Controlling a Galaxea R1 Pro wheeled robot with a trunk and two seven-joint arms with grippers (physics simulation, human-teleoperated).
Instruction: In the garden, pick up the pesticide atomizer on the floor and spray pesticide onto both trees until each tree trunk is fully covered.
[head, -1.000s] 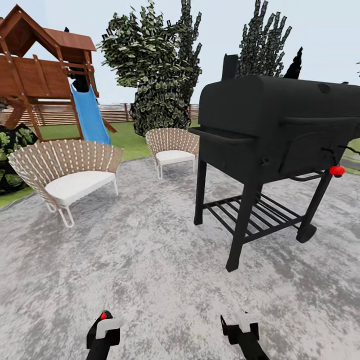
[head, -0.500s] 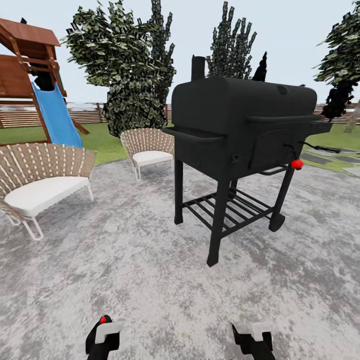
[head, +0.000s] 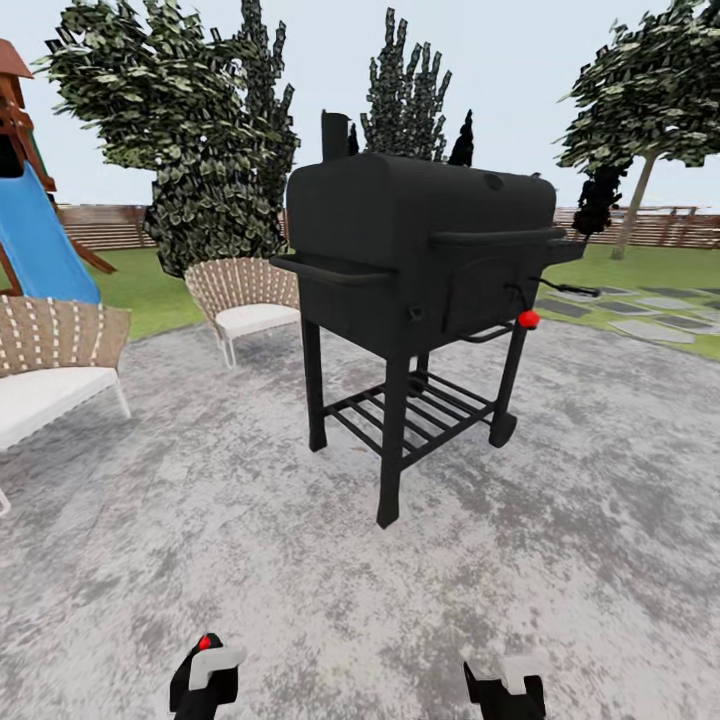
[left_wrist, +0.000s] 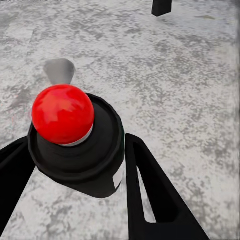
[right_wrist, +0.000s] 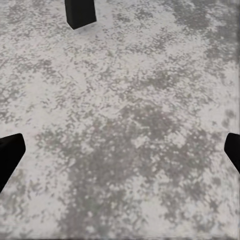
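L gripper (left_wrist: 75, 165) is clenched on the atomizer (left_wrist: 80, 150): dark bottle body sits between both black fingers (left_wrist: 150, 190), red top (left_wrist: 62, 113) facing the wrist cam. In the head view the L gripper (head: 205, 675) sits at the lower edge, left of centre, with the atomizer's red top (head: 205, 642) just visible above the white gripper part. Atomizer is off the floor (head: 300, 560), held over mottled grey-white paving.

R gripper (right_wrist: 120, 150) is released: fingertips (right_wrist: 10, 152) spread wide apart at opposite edges of the wrist view, nothing but paving between them. In the head view the R gripper (head: 505, 685) sits at the lower edge, right of centre.

Scene ahead, head view:
- Black grill (head: 420, 260) stands on the paving, centre frame, with a slatted lower shelf, a wheel (head: 502, 428) on the far right leg and a red knob (head: 528, 319) on the right side. One grill leg foot (right_wrist: 80, 12) shows in the R wrist view.
- Two wicker chairs w/ white cushions: one (head: 245, 300) behind-left of the grill, one (head: 50, 360) at the left edge, partly cut off.
- Blue slide (head: 40, 250) of a playset at far left.
- Lawn (head: 640, 270) beyond the paving, w/ grey stepping stones (head: 640, 325) at right and a slat fence (head: 660, 225) behind.
- Tree (head: 650, 90) w/ slim leaning grey-tan trunk (head: 632, 215) at upper right, well apart from the robot. Bushy tree (head: 180, 130) and dark conifers (head: 405, 95) behind the grill.
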